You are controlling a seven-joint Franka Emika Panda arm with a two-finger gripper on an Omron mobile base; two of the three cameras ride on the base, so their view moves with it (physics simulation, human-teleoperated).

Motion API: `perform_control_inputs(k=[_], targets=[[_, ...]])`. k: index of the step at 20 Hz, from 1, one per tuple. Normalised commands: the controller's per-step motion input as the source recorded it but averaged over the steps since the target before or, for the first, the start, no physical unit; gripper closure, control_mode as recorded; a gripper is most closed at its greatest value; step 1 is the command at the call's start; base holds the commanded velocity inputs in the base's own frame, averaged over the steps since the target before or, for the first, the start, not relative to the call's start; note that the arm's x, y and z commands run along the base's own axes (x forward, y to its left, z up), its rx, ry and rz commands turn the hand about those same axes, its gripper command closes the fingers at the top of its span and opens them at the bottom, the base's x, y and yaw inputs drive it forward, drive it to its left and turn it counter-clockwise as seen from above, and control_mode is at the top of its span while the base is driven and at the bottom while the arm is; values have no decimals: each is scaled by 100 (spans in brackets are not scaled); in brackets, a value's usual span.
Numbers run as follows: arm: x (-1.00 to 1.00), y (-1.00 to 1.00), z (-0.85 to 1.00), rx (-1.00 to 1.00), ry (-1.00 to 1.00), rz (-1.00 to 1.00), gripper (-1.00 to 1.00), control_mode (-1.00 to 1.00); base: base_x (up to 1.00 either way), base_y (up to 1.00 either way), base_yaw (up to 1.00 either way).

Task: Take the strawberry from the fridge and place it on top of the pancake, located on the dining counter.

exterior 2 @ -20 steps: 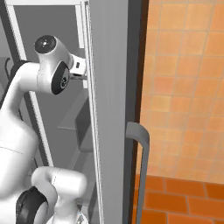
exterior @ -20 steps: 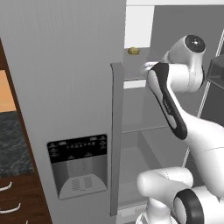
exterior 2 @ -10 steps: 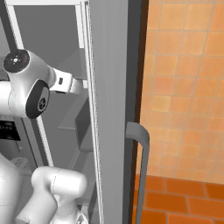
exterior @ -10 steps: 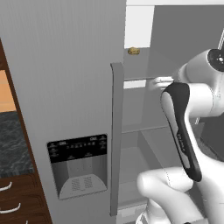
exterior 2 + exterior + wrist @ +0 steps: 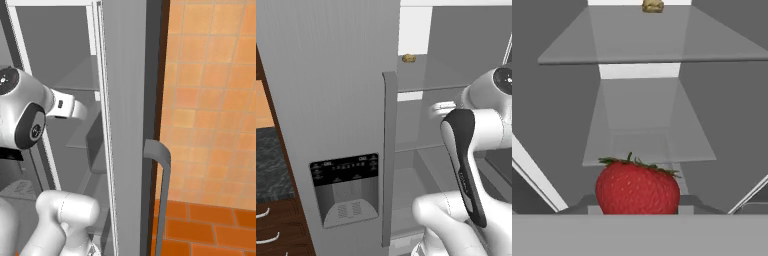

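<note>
The fridge is the biggest thing here. In the left base view its closed light-grey door bears a long vertical handle and a black-panelled water dispenser, while the compartment to the right stands open, showing grey inner shelves. The right base view gives the other side: the edge of an open fridge door with its own handle, and an orange tiled wall beyond it.

At the left edge of the left base view sit a dark wood cabinet with pale drawer pulls and a strip of black-topped counter.

The white arm is in front of the open compartment in both base views, its wrist at the level of a middle shelf.

The hand view looks straight into the compartment. A glass shelf spans the upper part, with a lower one behind and below it. The strawberry sits large and red at the bottom centre of this view, green leaves on top, right in front of the gripper; I cannot tell whether the gripper is clamped on it or apart.

A small tan-yellow lumpy food item rests on the upper shelf at the back, seen also in the left base view.
</note>
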Motion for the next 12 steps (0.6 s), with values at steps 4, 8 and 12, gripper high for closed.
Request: perform_control_inputs(k=[4, 8, 12], targets=[[-42, 0, -12, 0, 2, 0, 100, 100, -25, 1, 0], [0, 0, 0, 0, 0, 0, 100, 100, -100, 49, 0], [0, 0, 0, 0, 0, 0, 100, 100, -100, 86, -13]])
